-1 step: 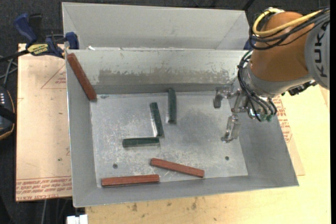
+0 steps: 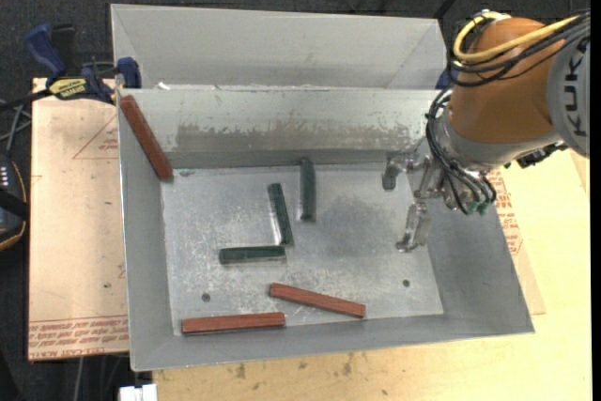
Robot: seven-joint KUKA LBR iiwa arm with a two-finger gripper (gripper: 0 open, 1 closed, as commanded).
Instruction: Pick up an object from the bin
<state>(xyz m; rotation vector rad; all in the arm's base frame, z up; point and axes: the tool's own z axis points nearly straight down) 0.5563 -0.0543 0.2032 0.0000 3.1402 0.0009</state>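
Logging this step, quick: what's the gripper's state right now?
Gripper: open or closed cannot be told; no thing seen in it. It is over the floor of the bin, right of the nearest green bar.

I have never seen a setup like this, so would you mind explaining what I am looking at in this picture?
A single camera looks down into a grey metal bin from above and a little to one side. The orange-covered shape on the right is a robot arm, whose job is to pick one loose thing out of the bin. At its tip is the gripper, the part that does the grasping. It hangs over bare floor in the right part of the bin, and I see nothing held in it. Six flat bars are in the bin. Three dark green bars lie near the middle, and two reddish-brown bars lie near the front edge. A third reddish-brown bar leans along the left wall.
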